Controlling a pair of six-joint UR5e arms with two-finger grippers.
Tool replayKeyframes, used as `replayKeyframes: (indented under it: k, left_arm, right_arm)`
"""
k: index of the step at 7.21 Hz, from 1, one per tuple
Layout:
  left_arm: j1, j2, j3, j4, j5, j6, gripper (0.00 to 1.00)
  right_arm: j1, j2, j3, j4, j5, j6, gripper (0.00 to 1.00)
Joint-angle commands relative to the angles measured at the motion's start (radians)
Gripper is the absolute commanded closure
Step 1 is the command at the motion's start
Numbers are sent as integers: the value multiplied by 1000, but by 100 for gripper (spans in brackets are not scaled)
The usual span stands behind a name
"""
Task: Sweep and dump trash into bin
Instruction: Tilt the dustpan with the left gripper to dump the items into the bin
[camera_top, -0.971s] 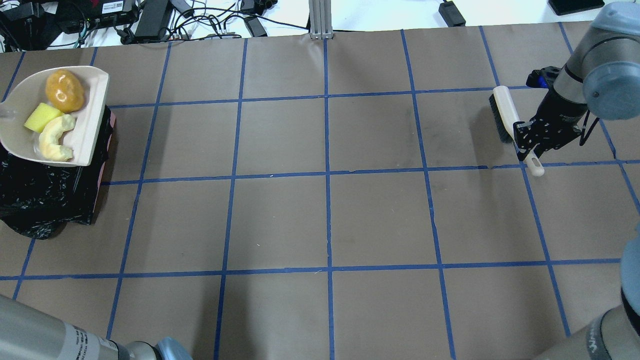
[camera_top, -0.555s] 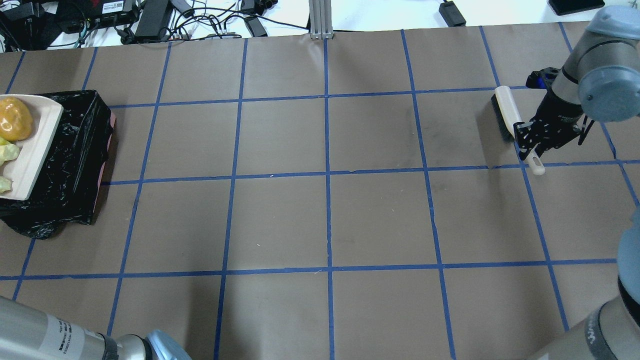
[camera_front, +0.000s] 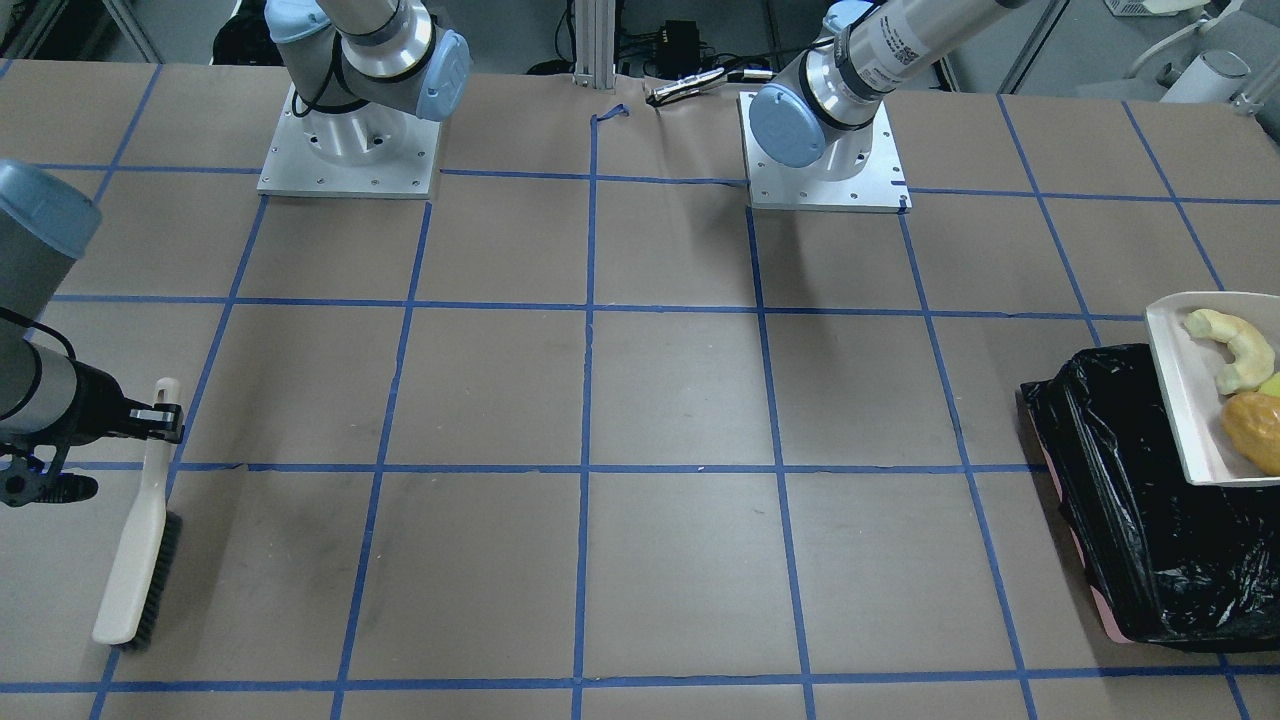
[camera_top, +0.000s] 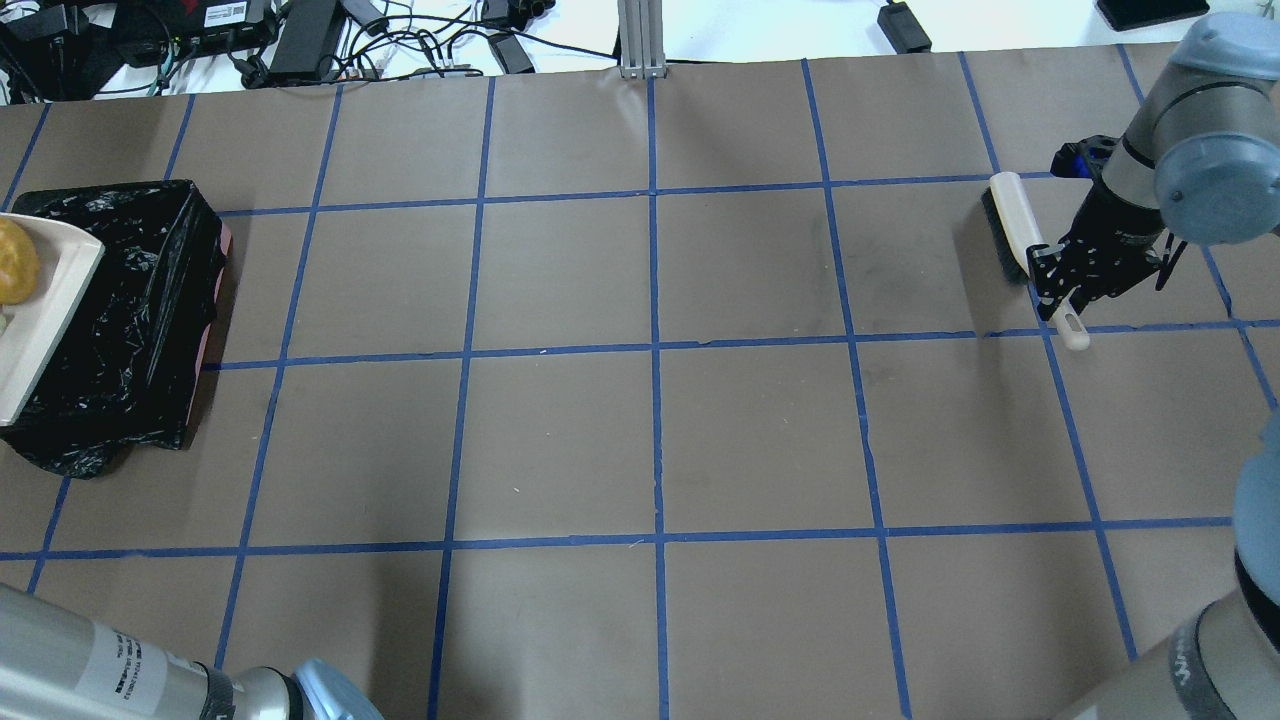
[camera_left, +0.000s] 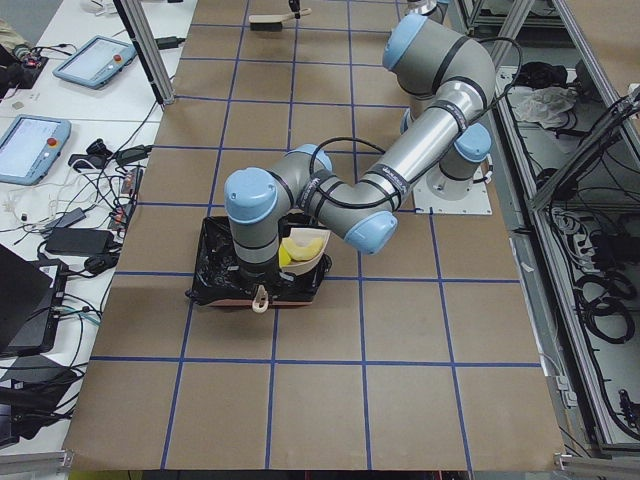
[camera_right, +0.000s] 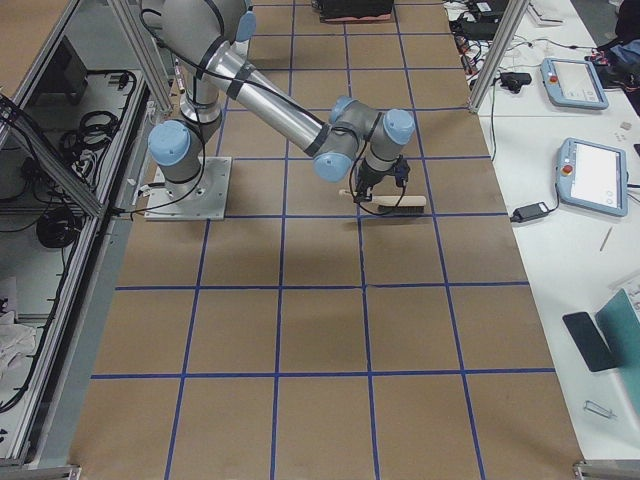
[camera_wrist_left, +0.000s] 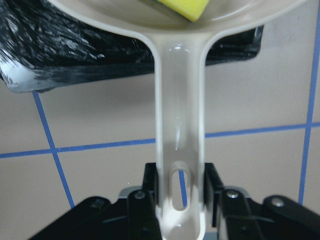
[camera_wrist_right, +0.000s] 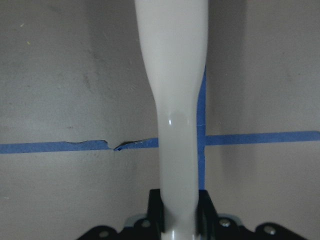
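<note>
Because the trash has to fall into the bag and not onto the table (camera_top: 650, 440), the left gripper (camera_wrist_left: 180, 186) is clamped hard on the end of the dustpan's handle, one finger on each side of the slotted grip. It holds the dustpan (camera_front: 1180, 400) out over the bin (camera_top: 140, 300) at the far left end of the work area. The pan's open front lip hangs above the black liner, with the handle pointing away from the bin. From that pose a tip forward should send the load straight into the bag. Nothing has been dumped yet. The orange potato-like lump (camera_front: 1255, 430) and a pale peel slice (camera_front: 1240, 350) lie in the pan. The yellow sponge (camera_wrist_left: 182, 6) sits near the root of the handle, and a second peel slice cannot be made out. The grip at the handle's far end gives reach, but it also means a small wrist roll swings the pan a lot, so the tilt wants to be slow or the round lump may bounce off the rim. The right gripper (camera_top: 1065, 290) is closed around the handle of the brush (camera_top: 1015, 225), at the opposite end of the table and well apart from the bin. The brush's bristles are low by the surface. Its sweeping part looks finished, and there it is out of the left arm's way.
</note>
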Motion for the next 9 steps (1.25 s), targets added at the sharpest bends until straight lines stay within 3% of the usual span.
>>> replayKeyframes:
  k: [1, 9]
  left_arm:
    - [-55, 4, -1, 48, 83, 77, 100]
    - [-151, 4, -24, 255, 156, 218, 100]
  right_arm:
    - [-1, 0, 0, 0, 2, -3, 100]
    - [0, -1, -2, -3, 11, -57, 100]
